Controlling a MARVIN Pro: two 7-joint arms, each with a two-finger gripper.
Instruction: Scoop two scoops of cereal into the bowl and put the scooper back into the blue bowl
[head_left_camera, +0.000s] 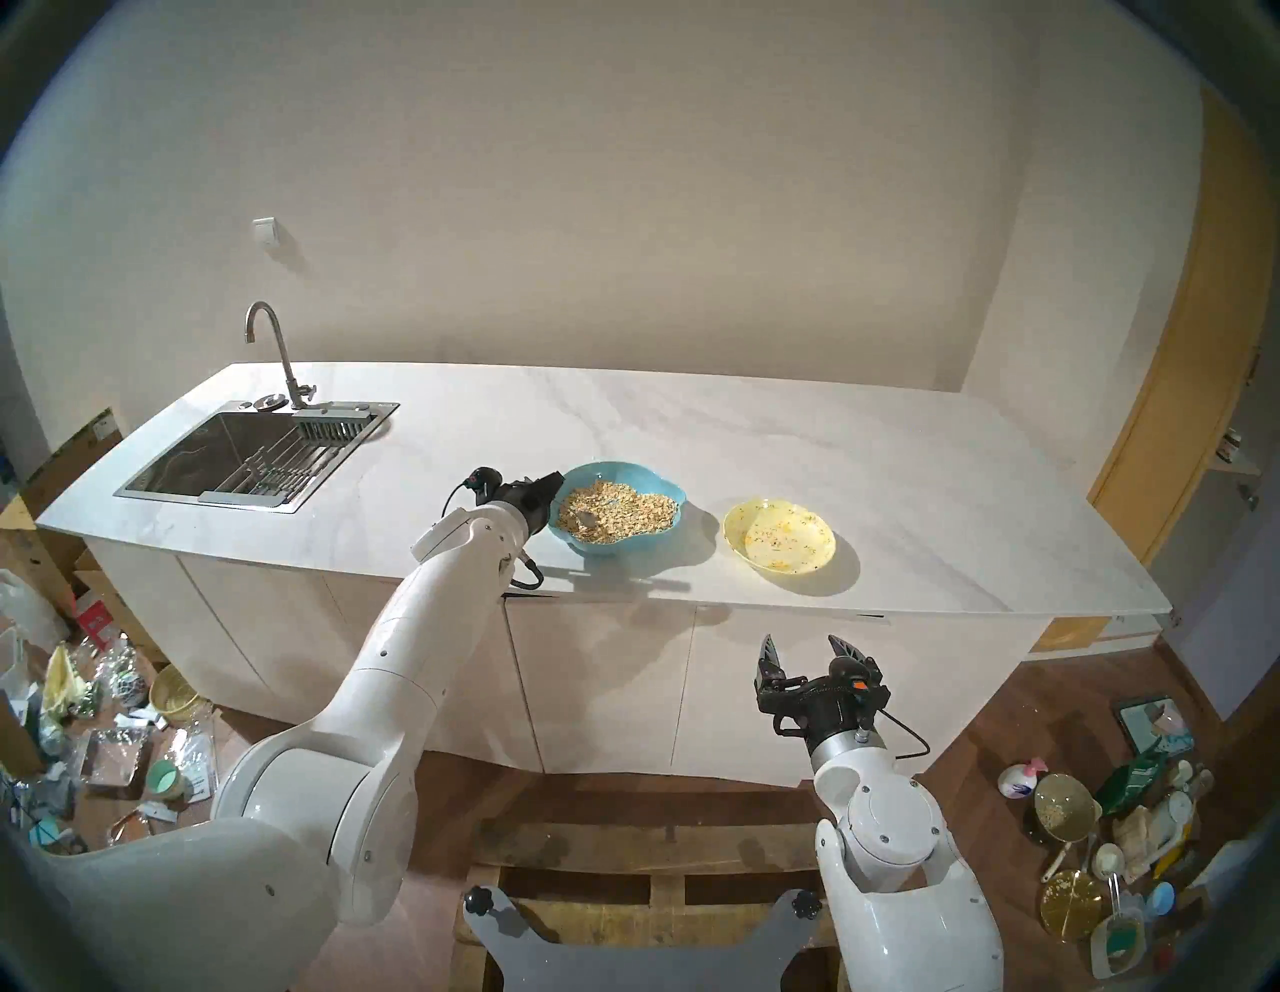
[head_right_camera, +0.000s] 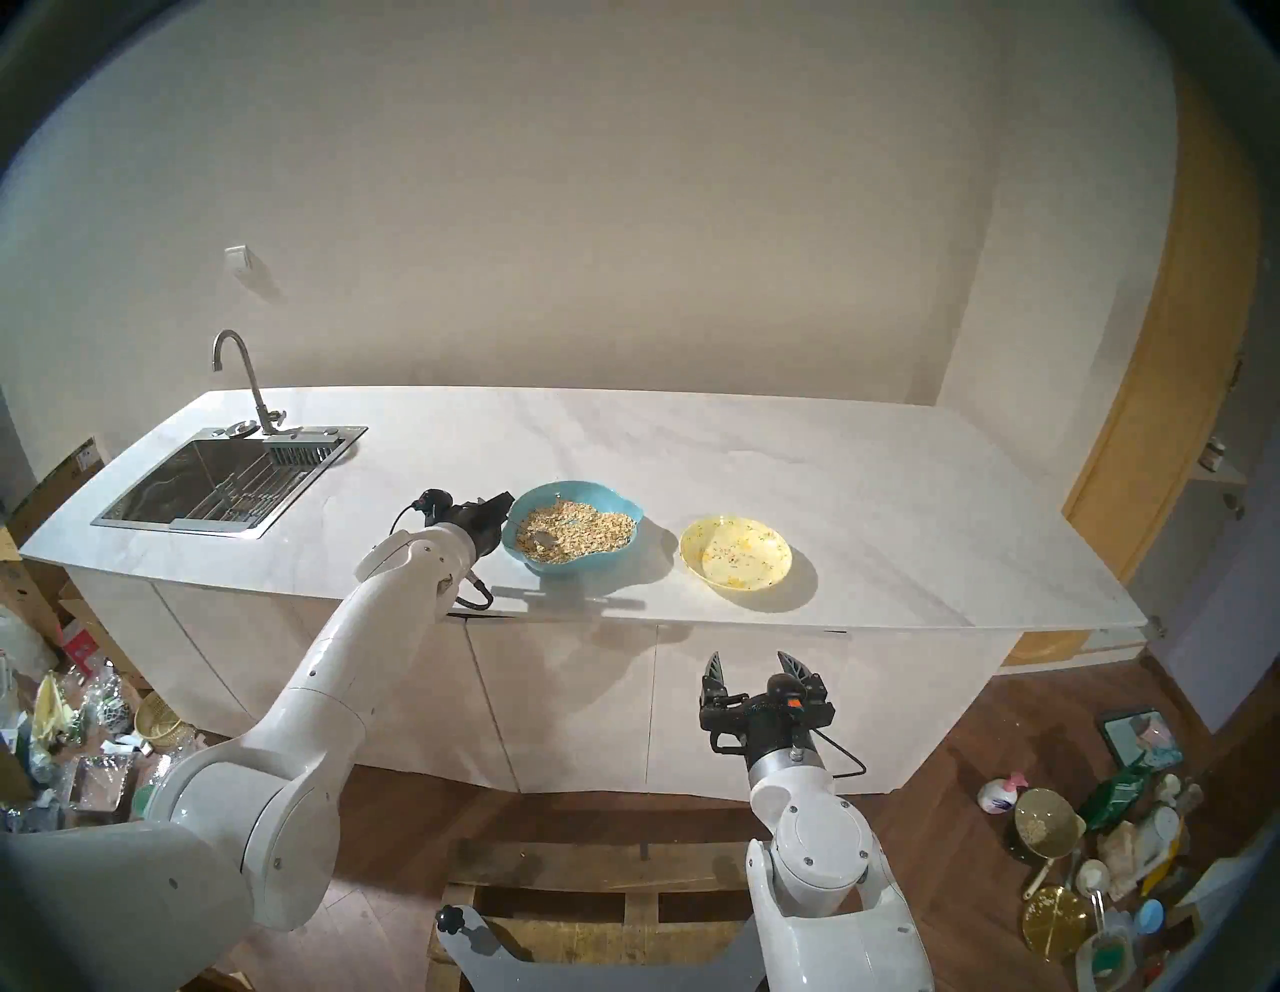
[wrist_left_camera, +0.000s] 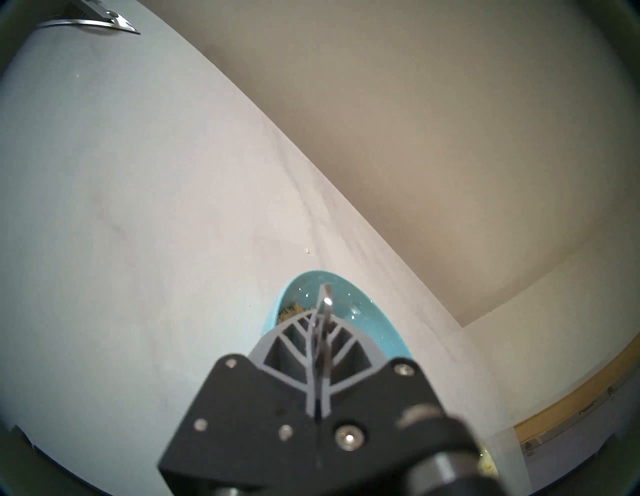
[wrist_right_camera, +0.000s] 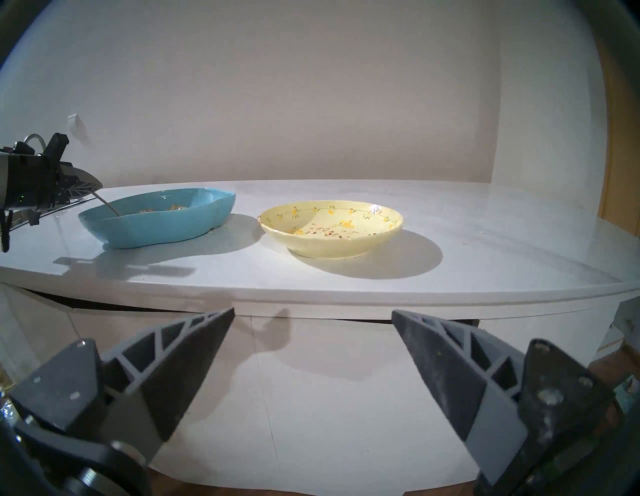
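Left pincer (head_left_camera: 554, 487) clamped on scooper (head_left_camera: 585, 518) handle at blue bowl's (head_left_camera: 658, 542) near rim; spoon head angled down ahead of it into the cereal (head_left_camera: 623, 509). Yellow bowl (head_left_camera: 779, 537) on table (head_left_camera: 900, 485), well right of it. Right pincer (head_left_camera: 810, 651) spread wide, holding nothing, short of table edge.

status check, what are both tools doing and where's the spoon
Left tool shut on slim silver metal spoon, head down in oat flakes in turquoise wavy-rimmed bowl. Right tool open, idle. Pale-yellow floral dish unobstructed.
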